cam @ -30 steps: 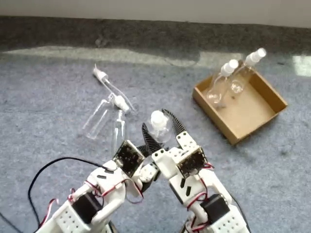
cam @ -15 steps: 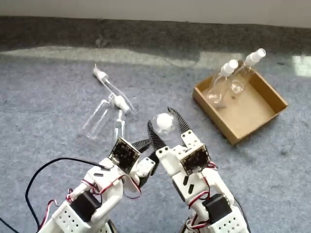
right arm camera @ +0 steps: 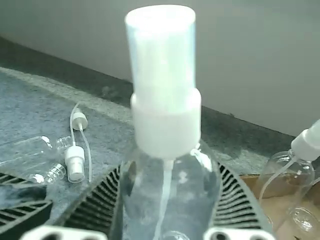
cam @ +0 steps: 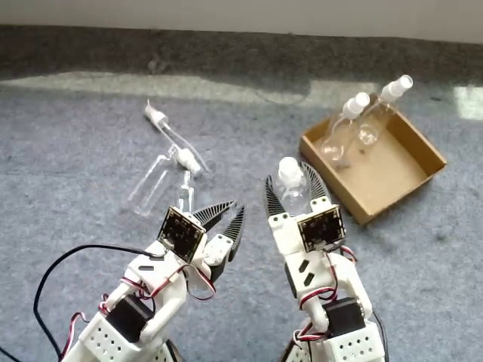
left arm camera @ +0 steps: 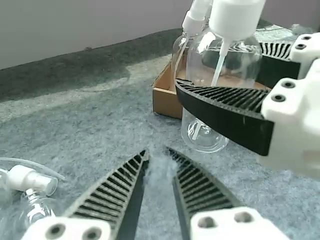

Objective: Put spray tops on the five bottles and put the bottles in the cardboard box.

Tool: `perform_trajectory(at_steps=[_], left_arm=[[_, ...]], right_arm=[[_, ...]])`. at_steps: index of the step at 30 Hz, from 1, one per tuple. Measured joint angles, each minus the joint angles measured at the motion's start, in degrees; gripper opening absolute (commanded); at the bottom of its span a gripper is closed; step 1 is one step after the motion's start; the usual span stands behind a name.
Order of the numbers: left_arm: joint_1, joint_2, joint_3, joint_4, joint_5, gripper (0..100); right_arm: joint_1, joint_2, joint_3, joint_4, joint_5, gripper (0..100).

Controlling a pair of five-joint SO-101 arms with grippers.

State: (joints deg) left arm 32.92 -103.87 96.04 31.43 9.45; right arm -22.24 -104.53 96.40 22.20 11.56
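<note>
Bottle point(cam: 291, 190) with its spray top on stands upright, gripped by the right gripper point(cam: 289, 179), just left of the cardboard box point(cam: 389, 173) holding two capped bottles point(cam: 347, 128). Left gripper point(cam: 236, 207) sits nearby, slightly parted and empty; loose bottles point(cam: 149, 185) lie far left.

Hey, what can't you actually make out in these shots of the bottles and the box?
1. High view: one loose bottle has its lower end hidden behind the left arm.
2. Right wrist view: the held bottle has its base cut off by the picture's edge.
3. Left wrist view: the cardboard box is mostly hidden behind the held bottle and the right gripper.
4. Whether the spray top is screwed tight: no view tells.
</note>
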Motion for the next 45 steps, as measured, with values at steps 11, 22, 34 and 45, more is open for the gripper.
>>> perform_trajectory(at_steps=[11, 22, 34, 45], left_arm=[[0.0, 0.0, 0.0, 0.0, 0.0, 1], [5.4, 0.0, 0.0, 2.5, 0.0, 1], [16.2, 0.0, 0.0, 4.3, -0.1, 1], [17.0, 0.0, 0.0, 5.4, -0.1, 1]], right_arm=[[0.2, 0.0, 0.0, 0.0, 0.0, 12.4], [-4.2, 0.0, 0.0, 0.0, 0.0, 12.4], [-6.2, 0.0, 0.0, 0.0, 0.0, 12.4], [-11.6, 0.0, 0.0, 0.0, 0.0, 12.4]])
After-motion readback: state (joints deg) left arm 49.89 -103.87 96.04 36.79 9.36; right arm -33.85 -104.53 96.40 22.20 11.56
